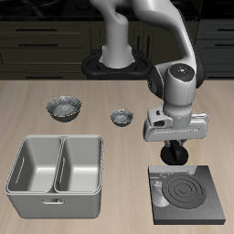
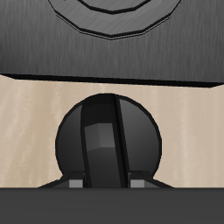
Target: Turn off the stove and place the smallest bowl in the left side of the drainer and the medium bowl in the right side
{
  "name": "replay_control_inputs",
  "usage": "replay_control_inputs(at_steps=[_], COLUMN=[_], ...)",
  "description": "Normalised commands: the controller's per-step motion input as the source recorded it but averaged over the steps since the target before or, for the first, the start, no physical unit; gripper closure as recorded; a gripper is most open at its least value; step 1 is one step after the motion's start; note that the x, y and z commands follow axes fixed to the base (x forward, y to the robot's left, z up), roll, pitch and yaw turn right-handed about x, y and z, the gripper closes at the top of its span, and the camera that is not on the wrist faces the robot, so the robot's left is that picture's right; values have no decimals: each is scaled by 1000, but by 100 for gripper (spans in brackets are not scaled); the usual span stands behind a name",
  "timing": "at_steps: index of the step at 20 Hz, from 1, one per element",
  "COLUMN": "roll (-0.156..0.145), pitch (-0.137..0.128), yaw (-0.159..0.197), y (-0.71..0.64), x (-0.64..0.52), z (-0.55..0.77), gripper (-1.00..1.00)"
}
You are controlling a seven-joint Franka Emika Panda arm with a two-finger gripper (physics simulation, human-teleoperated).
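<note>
Directly beneath tool, stove knob

Stove: flat black square hotplate, dark concentric coil rings, just in front of the jaws, its round black knob between them. Drainer: light grey two-compartment basin, well apart. Smallest bowl and a wider bowl: upright, farther back.

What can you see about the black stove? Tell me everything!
The stove is a flat black square plate lying on the table near its front edge, beside the drainer. Its top has round rings inside each other, all dark, none glowing red. A separate round black knob with a raised bar across it sits at its back. The gripper hangs right above that knob; whether it touches is unclear.
</note>
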Motion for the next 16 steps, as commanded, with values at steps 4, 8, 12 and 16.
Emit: replay_control_inputs(at_steps=[4,8,12,16], roll=[16,12,7,2], pitch=[9,16,-2,12], yaw=[-71,-59,-26,-48], y=[35,79,73,69], x=[70,-6,19,56], z=[-2,11,24,-15], gripper=[100,100,100,100])
